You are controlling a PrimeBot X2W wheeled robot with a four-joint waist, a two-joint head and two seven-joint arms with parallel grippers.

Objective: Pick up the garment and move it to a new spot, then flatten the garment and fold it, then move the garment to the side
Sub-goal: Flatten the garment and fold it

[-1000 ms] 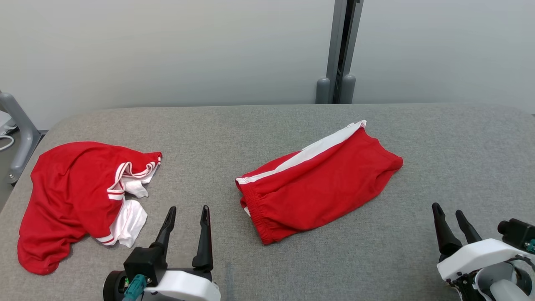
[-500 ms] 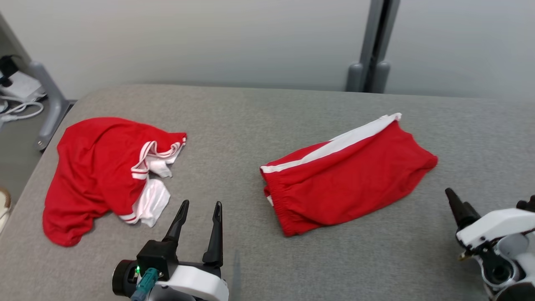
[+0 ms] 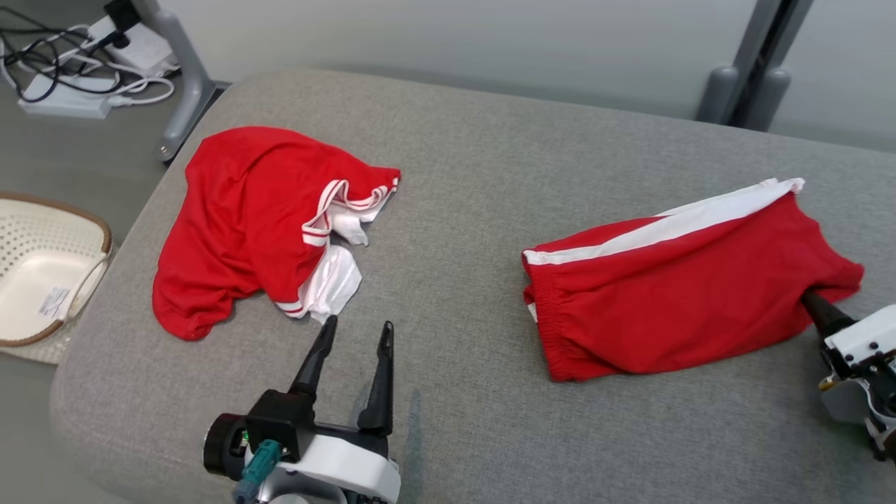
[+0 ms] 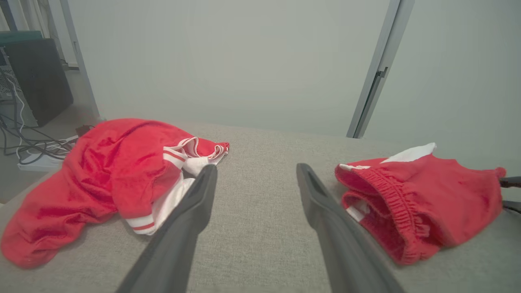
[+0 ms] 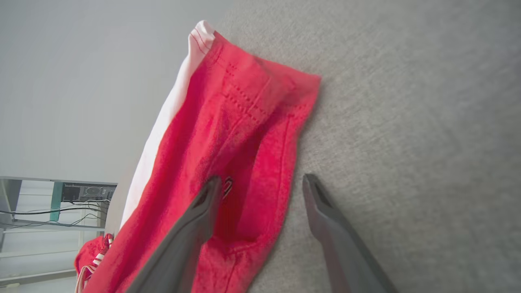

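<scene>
Straddling shorts [image 5: 228, 122] edge — right gripper [image 5: 261, 179]

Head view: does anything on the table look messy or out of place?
Yes. The shirt at the table's left end lies crumpled, its white striped trim bunched and turned out. The shorts to its right lie loosely doubled over, rumpled too.

Left claw [image 3: 358, 323] gapes; right claw [image 5: 262, 178] likewise, seemingly rolled.

Head view: shorts [image 3: 686, 294] hide the right tool's [image 3: 815, 308] fingertips; the left edge cuts the basket [image 3: 42, 273]; its label [image 3: 53, 301] is too small to read.
</scene>
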